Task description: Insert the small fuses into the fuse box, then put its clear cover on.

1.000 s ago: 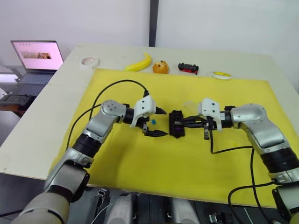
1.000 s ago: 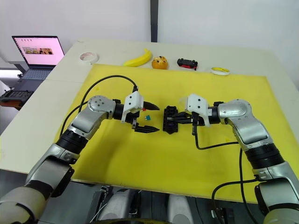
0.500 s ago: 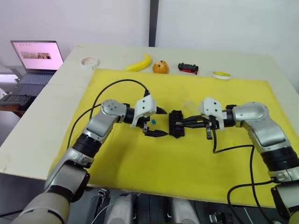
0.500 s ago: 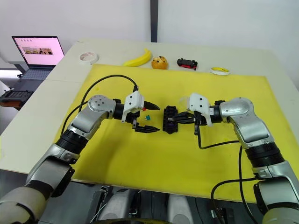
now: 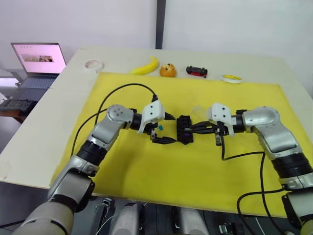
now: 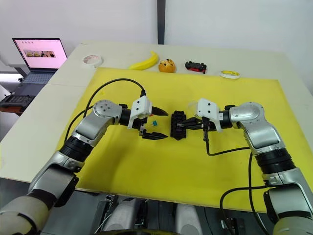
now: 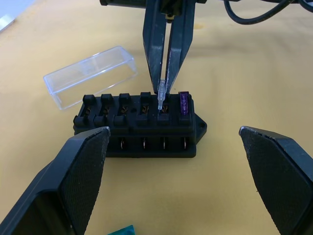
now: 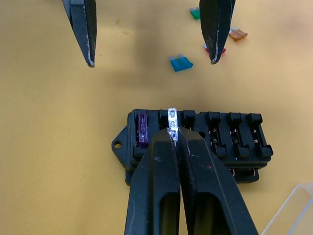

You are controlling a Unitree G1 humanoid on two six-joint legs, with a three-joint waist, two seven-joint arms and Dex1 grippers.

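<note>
From the head camera, I see my right gripper (image 5: pixel 191 129) reaching in to the fuse box (image 5: pixel 185 129), which sits at the middle of the yellow mat (image 5: pixel 195 171). My left gripper (image 5: pixel 165 129) hangs just to the box's other side, fingers spread wide, with a teal fuse (image 5: pixel 159 127) lying on the mat between them. The clear cover (image 5: pixel 198 110) rests on the mat just behind the box. Along the table's far edge lie a banana (image 5: pixel 145 66), a muffin (image 5: pixel 167 71), a toy car (image 5: pixel 196 71) and two tape rolls; a laptop (image 5: pixel 38 61) stands off to the left.

From the left wrist camera, my own two fingers (image 7: pixel 78 176) stand far apart, touching nothing, framing the fuse box. My right gripper's fingers (image 7: pixel 155 44) are pressed together on a clear grey fuse (image 7: pixel 161 93), its lower end at a slot in the box's top row. A purple fuse (image 7: pixel 184 102) is already seated in the slot beside it. The clear cover lies just beyond the box, apart from it.

From the right wrist camera, my fingers pinch the grey fuse (image 8: pixel 172 123) over the second slot, next to the purple one. Past the box, the teal fuse lies loose on the mat, with green (image 8: pixel 195 13), red (image 8: pixel 215 50) and orange (image 8: pixel 237 34) fuses farther off by the left gripper's fingertip.
</note>
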